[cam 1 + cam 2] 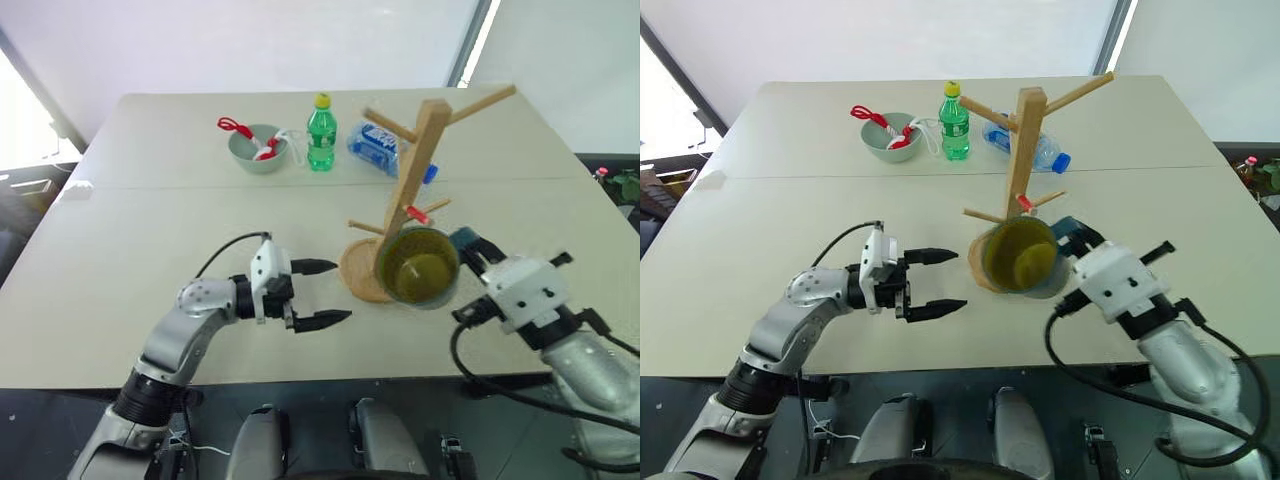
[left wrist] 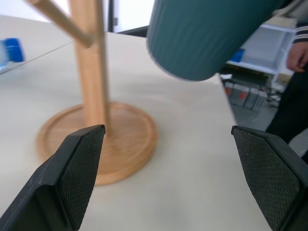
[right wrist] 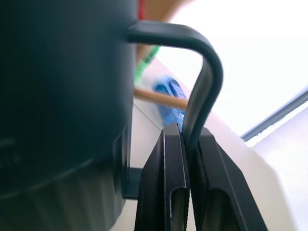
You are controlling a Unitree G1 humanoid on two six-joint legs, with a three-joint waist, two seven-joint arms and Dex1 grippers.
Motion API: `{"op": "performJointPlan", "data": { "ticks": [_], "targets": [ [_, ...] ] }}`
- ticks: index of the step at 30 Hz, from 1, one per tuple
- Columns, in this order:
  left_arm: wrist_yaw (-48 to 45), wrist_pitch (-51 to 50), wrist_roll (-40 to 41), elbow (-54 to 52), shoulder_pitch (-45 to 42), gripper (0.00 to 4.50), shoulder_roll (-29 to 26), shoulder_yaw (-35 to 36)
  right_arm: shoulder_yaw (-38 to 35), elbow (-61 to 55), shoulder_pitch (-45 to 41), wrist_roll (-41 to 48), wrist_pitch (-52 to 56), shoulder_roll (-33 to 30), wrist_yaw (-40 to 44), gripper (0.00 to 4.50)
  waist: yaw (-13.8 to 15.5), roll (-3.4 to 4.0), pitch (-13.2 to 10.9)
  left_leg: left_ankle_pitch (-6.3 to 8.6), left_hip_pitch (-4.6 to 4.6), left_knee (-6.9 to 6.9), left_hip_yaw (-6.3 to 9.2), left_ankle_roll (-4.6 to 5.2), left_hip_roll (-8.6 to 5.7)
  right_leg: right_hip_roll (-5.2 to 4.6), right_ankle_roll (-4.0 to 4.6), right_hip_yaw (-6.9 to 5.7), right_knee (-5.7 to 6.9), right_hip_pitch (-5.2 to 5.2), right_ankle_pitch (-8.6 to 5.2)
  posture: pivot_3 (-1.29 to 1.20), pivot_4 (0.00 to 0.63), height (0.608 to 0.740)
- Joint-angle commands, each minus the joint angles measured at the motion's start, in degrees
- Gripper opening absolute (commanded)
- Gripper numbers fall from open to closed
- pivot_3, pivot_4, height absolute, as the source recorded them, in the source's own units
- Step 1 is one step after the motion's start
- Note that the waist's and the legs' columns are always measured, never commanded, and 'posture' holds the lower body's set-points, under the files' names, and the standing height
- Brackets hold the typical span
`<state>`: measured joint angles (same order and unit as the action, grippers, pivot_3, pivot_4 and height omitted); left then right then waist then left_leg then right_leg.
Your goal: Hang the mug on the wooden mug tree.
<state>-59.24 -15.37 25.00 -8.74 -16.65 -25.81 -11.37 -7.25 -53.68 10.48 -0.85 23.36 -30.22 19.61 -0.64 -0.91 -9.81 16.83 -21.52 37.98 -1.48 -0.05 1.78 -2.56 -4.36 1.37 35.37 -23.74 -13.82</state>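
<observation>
The worktop is a pale beige slab with a thin seam running across it side to side, set against white walls with bright daylight beyond and a dark floor around its edges. In the left wrist view a person in dark clothes stands past the worktop's far end, beside some blue-and-white shelving.

The right gripper has its jaws pinched shut on the thin loop handle of the mug, holding it clear off the surface and tipped so the yellow-green inside faces the head camera. The mug hangs just in front of the wooden mug tree, close to its short red-tipped peg and above the round base.

The left gripper is level over the worktop, jaws spread wide and empty, pointing across at the tree's base, with the mug up beyond and between its two fingertips.

Far beyond both sets of jaws, at the back of the worktop, sit a grey-green bowl with something red and white in it, a green bottle, and a clear bottle with a blue label lying on its side behind the tree.
</observation>
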Motion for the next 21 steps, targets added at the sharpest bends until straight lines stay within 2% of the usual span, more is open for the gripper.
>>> {"op": "performJointPlan", "data": {
  "ticks": [1, 14, 21],
  "targets": [
    [-1.26, 2.13, -0.07, 1.28, -1.72, 4.50, -0.67, 2.16, 5.35, -6.06, -4.53, -2.53, 8.10, 1.44, -2.70, 0.04, 0.00, 0.00, 0.00, 0.00, -0.02, 0.00, -0.01, 0.00, -0.01, -0.02, 0.00, 0.00, -0.01, -0.01, 0.00, 0.00, 0.150, 0.740],
    [-1.83, 1.66, 1.16, 0.82, -4.09, 4.50, -0.78, 4.91, 6.42, -6.32, -11.38, -3.72, 16.79, 1.10, -1.72, 0.04, -0.07, -0.09, -0.01, 0.00, -0.08, 0.01, 0.00, 0.00, -0.04, -0.05, -0.01, -0.03, -0.07, -0.02, 0.01, 0.00, 0.150, 0.740],
    [-2.46, -3.29, 6.95, -2.47, -6.90, 4.50, -3.16, 9.19, 8.00, -6.32, -13.59, -3.32, 20.17, 1.00, -1.00, 0.04, -0.09, -0.10, -0.02, 0.00, -0.08, 0.01, 0.00, 0.00, -0.03, -0.04, -0.01, -0.05, -0.05, -0.02, 0.01, 0.00, 0.150, 0.740]
  ]
}}
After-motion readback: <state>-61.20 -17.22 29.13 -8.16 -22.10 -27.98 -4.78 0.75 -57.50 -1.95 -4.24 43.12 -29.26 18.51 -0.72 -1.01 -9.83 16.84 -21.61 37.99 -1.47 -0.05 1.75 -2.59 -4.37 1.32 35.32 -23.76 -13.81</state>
